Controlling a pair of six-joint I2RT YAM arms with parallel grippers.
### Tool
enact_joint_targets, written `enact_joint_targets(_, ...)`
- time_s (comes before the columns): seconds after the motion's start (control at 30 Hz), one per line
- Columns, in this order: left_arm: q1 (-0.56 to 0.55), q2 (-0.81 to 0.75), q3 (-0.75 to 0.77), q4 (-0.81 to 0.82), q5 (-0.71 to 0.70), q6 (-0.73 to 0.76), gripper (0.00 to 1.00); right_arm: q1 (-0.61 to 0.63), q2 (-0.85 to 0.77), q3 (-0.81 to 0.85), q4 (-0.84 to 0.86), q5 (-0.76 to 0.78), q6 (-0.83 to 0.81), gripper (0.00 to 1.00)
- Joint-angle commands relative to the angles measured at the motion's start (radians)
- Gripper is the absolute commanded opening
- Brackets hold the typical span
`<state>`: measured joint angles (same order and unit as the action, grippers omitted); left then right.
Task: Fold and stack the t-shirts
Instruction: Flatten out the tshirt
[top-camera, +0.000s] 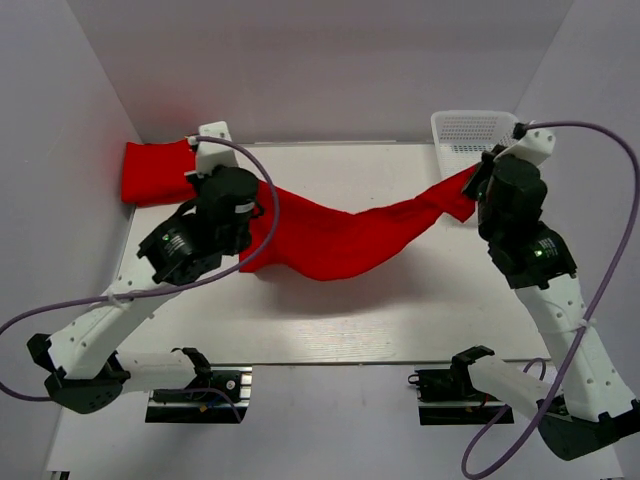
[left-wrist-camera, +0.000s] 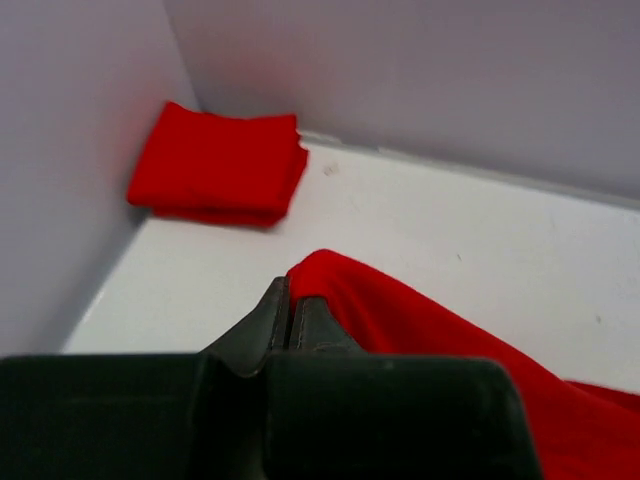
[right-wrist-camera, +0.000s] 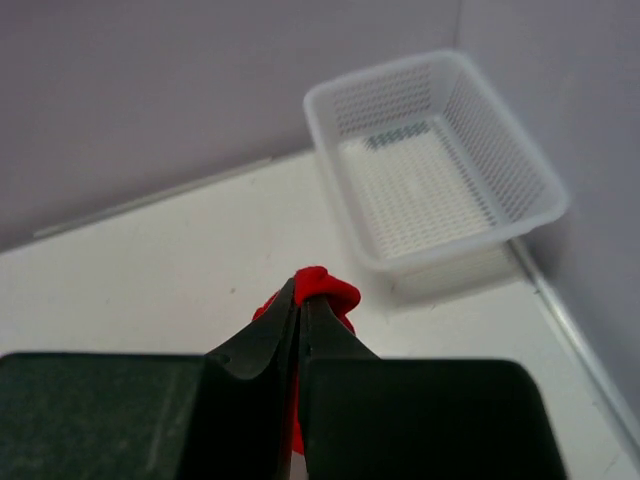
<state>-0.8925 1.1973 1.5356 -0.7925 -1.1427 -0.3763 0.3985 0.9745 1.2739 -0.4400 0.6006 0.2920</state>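
My right hand (right-wrist-camera: 300, 300) is pinching one end of the shirt (top-camera: 350, 245) just beside the basket (right-wrist-camera: 470, 240). My left hand (left-wrist-camera: 290, 308) is pinching the other end, far from the basket. That stretches it out over the desk (top-camera: 350, 320) for folding. A folded shirt (left-wrist-camera: 215, 165) waits farthest from the basket.

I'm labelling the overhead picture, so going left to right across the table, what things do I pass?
The folded shirt in the far-left corner → the stretched-out shirt across the middle → the white basket in the far-right corner.
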Motion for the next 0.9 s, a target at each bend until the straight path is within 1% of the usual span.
enact_joint_targets(0.0,0.012,-0.093,0.044,0.236,-0.187,0.325,0.00,-0.006,-0.005,0.126,0.023,0.204,-0.125,0.00)
enact_joint_targets(0.03,0.012,-0.149,-0.004,0.600,-0.218,0.541,0.00,-0.007,-0.007,0.190,0.053,0.247,-0.176,0.00)
enact_joint_targets(0.07,0.012,-0.178,-0.005,0.604,-0.218,0.665,0.00,-0.006,-0.007,0.191,0.053,0.248,-0.177,0.00)
enact_joint_targets(0.1,0.012,-0.203,-0.034,0.741,-0.218,0.777,0.00,-0.006,-0.010,0.206,0.063,0.270,-0.215,0.00)
enact_joint_targets(0.13,0.012,-0.221,-0.034,0.904,-0.209,0.859,0.00,-0.006,-0.013,0.234,0.098,0.289,-0.267,0.00)
enact_joint_targets(0.17,0.012,-0.231,-0.007,0.906,-0.209,0.904,0.00,-0.003,-0.016,0.263,0.122,0.303,-0.316,0.00)
enact_joint_targets(0.2,0.012,-0.231,0.065,0.882,-0.198,0.919,0.00,-0.006,-0.016,0.281,0.132,0.314,-0.335,0.00)
enact_joint_targets(0.23,0.012,-0.231,0.096,0.865,-0.189,0.932,0.00,-0.009,-0.010,0.316,0.150,0.339,-0.377,0.00)
enact_joint_targets(0.27,0.012,-0.231,0.133,0.865,-0.180,0.976,0.00,-0.006,-0.007,0.355,0.174,0.349,-0.416,0.00)
enact_joint_targets(0.3,0.012,-0.231,0.145,0.881,-0.167,0.996,0.00,-0.004,-0.002,0.373,0.187,0.358,-0.434,0.00)
enact_joint_targets(0.43,0.003,-0.188,0.210,0.963,-0.158,1.132,0.00,0.000,0.018,0.468,0.293,0.404,-0.607,0.00)
enact_joint_targets(0.5,0.003,-0.144,0.292,0.963,-0.147,1.171,0.00,-0.003,0.033,0.531,0.320,0.412,-0.666,0.00)
enact_joint_targets(0.63,0.003,-0.120,0.392,0.990,-0.127,1.272,0.00,-0.001,0.061,0.648,0.369,0.432,-0.784,0.00)
enact_joint_targets(0.7,0.003,-0.120,0.435,1.000,-0.118,1.281,0.00,0.002,0.055,0.660,0.482,0.468,-0.859,0.00)
enact_joint_targets(0.77,-0.006,-0.145,0.463,1.000,-0.109,1.294,0.00,0.002,0.046,0.670,0.526,0.473,-0.931,0.00)
enact_joint_targets(0.87,-0.006,-0.156,0.474,0.977,-0.109,1.294,0.00,0.005,0.039,0.708,0.477,0.449,-0.910,0.00)
